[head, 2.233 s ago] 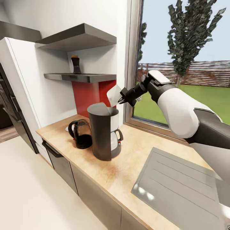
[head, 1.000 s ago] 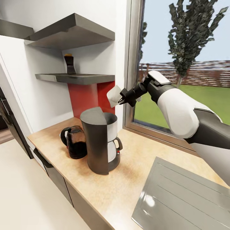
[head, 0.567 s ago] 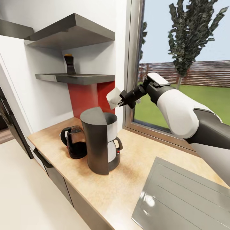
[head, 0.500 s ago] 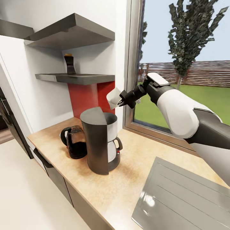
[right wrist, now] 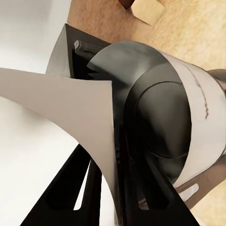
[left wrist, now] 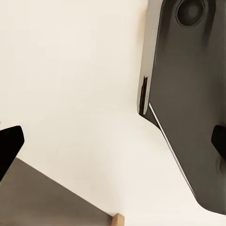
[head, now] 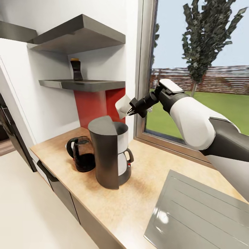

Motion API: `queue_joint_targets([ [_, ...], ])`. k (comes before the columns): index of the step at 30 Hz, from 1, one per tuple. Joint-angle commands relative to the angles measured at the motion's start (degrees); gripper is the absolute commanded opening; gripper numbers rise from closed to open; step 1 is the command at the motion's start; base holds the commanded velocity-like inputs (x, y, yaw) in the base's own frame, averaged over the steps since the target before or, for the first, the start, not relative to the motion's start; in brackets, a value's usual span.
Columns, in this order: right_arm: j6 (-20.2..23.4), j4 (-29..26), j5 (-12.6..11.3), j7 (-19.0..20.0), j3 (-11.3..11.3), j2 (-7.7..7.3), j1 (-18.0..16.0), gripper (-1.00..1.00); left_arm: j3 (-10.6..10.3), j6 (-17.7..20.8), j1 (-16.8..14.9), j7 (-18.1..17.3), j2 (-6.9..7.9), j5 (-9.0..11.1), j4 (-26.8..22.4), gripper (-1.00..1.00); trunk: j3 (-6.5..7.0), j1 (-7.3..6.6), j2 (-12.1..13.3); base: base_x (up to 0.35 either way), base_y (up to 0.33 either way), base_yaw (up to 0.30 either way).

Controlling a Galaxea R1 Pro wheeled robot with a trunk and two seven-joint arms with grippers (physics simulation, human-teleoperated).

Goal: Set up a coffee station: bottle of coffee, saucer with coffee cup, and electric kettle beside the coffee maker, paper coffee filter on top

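Note:
My right gripper [head: 131, 110] is shut on the paper coffee filter [head: 122, 104], a white cone held in the air just above and behind the open top of the coffee maker [head: 110, 154]. In the right wrist view the filter [right wrist: 70, 108] sits between the black fingers [right wrist: 84, 188], with the coffee maker's top [right wrist: 160, 122] below. The electric kettle [head: 82, 157] stands close beside the coffee maker on the kitchen countertop [head: 148, 173]. The bottle of coffee [head: 76, 69] stands on the kitchen shelf [head: 83, 84]. My left gripper [left wrist: 113, 141] is open over the floor. Saucer and coffee cup are out of view.
A grey steel sink drainboard [head: 204, 214] is set into the counter at the right. A window frame [head: 142, 69] runs behind the right arm. A thicker upper shelf [head: 79, 36] hangs above the lower one. Grey drawer fronts [head: 60, 193] face the pale floor.
The head view shifted early on, bringing the counter closer. My right gripper has kept the filter in almost the same spot above the coffee maker.

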Motion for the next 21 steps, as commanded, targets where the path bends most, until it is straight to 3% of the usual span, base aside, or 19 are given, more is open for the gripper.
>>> queue_joint_targets([
  [1, 0.1, -0.1, -0.1, -0.6, -0.5, 0.03, 0.0, -1.0, 0.5, -0.2, -0.1, 0.1, 0.02, -0.5, 0.2, 1.0, -0.14, 0.04, -0.1, 0.0, 0.014, 0.0],
  [8, 0.1, -0.1, -0.1, -0.6, -0.5, 0.03, 0.0, -1.0, 0.5, -0.2, -0.1, 0.1, 0.02, -0.5, 0.2, 1.0, -0.14, 0.04, -0.1, 0.0, 0.003, 0.0],
  [21, -3.5, -0.4, -3.4, 0.6, -2.7, 0.03, -0.2, -1.0, 0.5, 0.3, 0.1, 0.2, -0.08, -0.1, 0.1, 1.0, -0.14, 0.04, -0.1, 0.0, 0.0, 0.0],
])
